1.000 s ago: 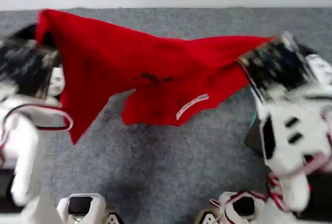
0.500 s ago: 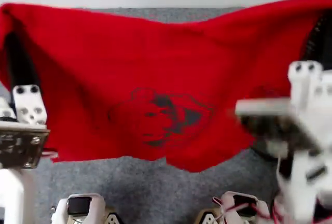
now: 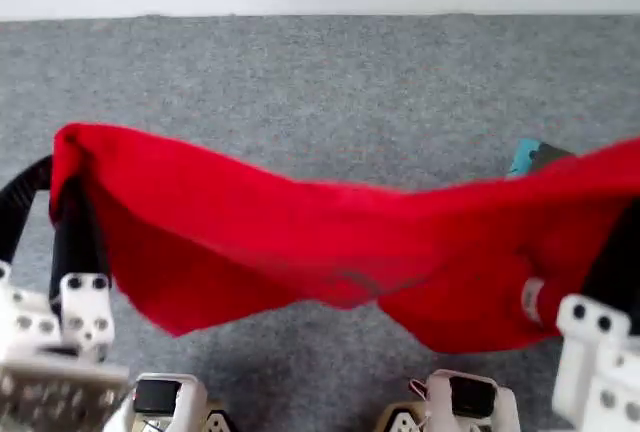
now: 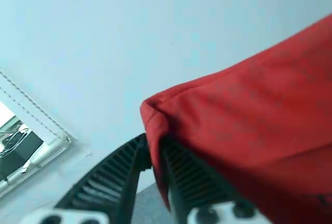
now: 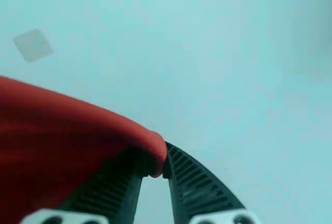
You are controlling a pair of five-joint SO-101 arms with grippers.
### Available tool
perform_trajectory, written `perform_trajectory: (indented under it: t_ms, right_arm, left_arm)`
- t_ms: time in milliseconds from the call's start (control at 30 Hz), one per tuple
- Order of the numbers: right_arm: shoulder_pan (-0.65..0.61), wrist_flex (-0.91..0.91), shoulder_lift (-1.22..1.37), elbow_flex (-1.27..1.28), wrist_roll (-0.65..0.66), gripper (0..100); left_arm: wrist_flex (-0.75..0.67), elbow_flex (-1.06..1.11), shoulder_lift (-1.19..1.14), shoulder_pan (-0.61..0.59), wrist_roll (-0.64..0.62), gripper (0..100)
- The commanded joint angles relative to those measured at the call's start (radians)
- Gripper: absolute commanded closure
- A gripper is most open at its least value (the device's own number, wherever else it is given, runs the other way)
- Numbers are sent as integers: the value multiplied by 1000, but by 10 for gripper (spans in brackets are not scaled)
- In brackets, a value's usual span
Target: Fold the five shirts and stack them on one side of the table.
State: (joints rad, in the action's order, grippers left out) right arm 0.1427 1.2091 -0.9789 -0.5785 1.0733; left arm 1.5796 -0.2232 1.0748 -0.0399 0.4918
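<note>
Fingers of left gripper [image 4: 153, 154] and right gripper [image 5: 160, 166] were each clamped on an end of the red cotton shirt [image 3: 300, 242], which sagged above the grey felt tabletop [image 3: 300, 82]. It needed taut, level lowering to land flat.

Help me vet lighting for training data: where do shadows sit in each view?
High view: the red fabric shirt is darker on its hanging underside than along its top ridge. Left wrist view: shade gathers in the fold pinched by the left gripper. Right wrist view: likewise beside the right gripper.
</note>
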Motion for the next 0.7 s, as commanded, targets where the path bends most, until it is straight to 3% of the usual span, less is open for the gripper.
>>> perform_trajectory:
  t_ms: [0,167,300,500,667]
  right_arm:
    - [67,13,-1,-20,25,988]
    - [101,12,28,69,20,988]
    - [101,12,104,244,18,988]
    - [28,-91,228,563,23,988]
    - [-25,-404,328,804,25,988]
  left_arm:
    - [25,-19,21,-2,9,985]
    - [35,28,8,-2,9,985]
    - [-72,196,-18,-8,11,985]
    - [-427,590,-28,-9,14,985]
    - [-855,972,-29,-9,100,985]
